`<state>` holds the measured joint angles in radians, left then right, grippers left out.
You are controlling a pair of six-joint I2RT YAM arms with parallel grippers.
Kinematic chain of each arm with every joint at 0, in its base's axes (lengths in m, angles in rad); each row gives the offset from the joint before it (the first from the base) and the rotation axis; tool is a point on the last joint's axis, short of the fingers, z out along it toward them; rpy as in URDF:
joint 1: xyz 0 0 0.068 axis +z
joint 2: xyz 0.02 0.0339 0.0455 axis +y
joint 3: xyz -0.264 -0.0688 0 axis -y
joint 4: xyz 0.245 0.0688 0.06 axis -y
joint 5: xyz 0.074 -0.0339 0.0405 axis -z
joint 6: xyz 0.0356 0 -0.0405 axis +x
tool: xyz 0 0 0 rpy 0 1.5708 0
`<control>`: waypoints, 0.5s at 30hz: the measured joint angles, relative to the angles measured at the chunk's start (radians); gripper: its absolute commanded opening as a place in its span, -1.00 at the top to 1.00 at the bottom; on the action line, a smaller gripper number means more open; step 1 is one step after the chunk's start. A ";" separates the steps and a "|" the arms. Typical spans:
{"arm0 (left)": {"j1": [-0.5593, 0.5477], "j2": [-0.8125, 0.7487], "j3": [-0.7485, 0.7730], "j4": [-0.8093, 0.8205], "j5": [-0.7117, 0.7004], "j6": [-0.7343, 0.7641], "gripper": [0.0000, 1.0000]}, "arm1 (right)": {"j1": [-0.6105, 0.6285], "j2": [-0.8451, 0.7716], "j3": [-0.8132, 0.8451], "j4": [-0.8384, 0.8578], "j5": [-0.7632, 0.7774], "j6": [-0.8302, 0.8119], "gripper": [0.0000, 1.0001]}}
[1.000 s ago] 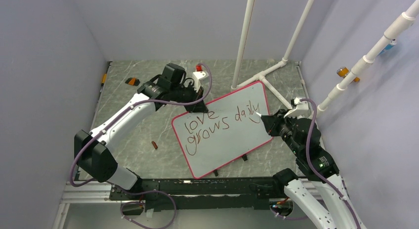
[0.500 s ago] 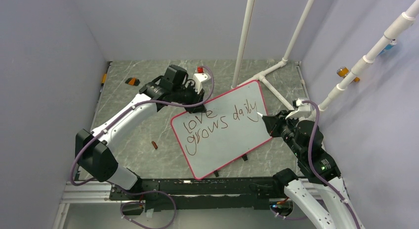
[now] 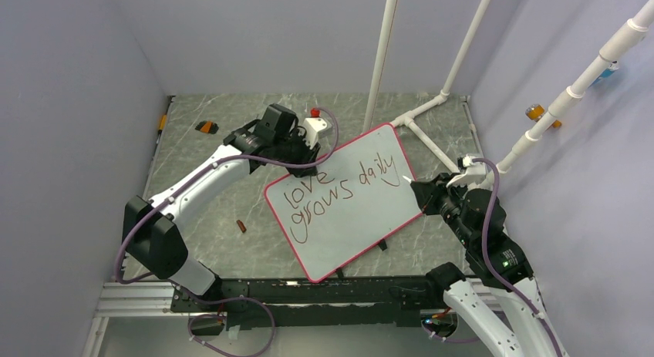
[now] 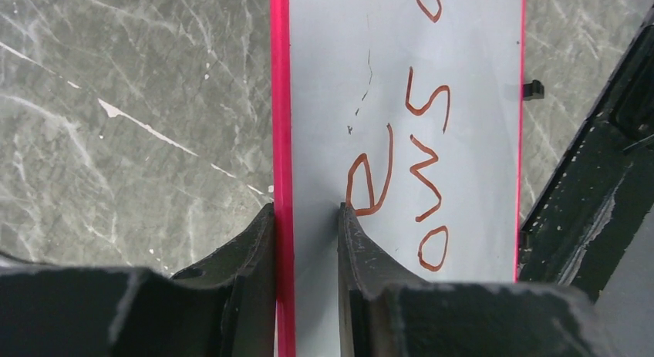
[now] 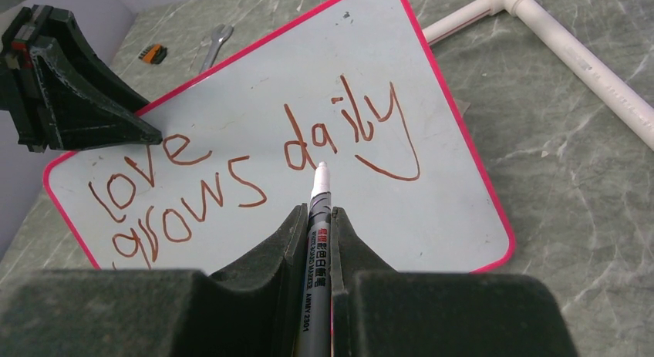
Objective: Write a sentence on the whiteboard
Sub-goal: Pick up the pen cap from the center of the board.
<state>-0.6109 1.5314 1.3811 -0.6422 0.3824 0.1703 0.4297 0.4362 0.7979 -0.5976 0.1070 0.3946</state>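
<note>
The whiteboard (image 3: 347,226) has a pink frame and lies at an angle on the marble table. The sentence (image 3: 339,189) on it reads "love grows daily" in dark red cursive. My left gripper (image 3: 312,166) is opening at the board's far left edge. In the left wrist view its jaws (image 4: 305,209) stand partly open around the pink frame of the whiteboard (image 4: 332,102) beside the writing (image 4: 428,195). My right gripper (image 3: 420,195) is shut on a grey marker (image 5: 316,241) at the board's right edge. The marker's white tip hovers over "daily" (image 5: 347,137).
A white PVC pipe frame (image 3: 420,129) stands behind the board. A white mount with a red part (image 3: 316,124) sits on the left gripper. An orange-black piece (image 3: 206,126) and a small brown item (image 3: 241,227) lie at left. Two black clips (image 3: 382,245) sit on the board's near edge.
The left gripper has come down a little, and the board has turned slightly. The right gripper and its marker have hardly moved.
</note>
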 measured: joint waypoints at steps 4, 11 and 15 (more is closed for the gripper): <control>-0.007 0.000 -0.002 -0.006 -0.040 0.020 0.34 | 0.000 0.000 0.000 0.000 0.000 -0.002 1.00; -0.021 0.004 -0.003 -0.013 -0.098 0.063 0.30 | 0.000 0.000 0.000 0.000 0.000 -0.002 1.00; -0.025 0.005 -0.003 -0.019 -0.122 0.081 0.26 | 0.000 0.000 0.000 0.000 0.000 -0.002 1.00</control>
<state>-0.6361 1.5364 1.3785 -0.6613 0.2604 0.2516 0.4297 0.4366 0.7982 -0.5980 0.1066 0.3923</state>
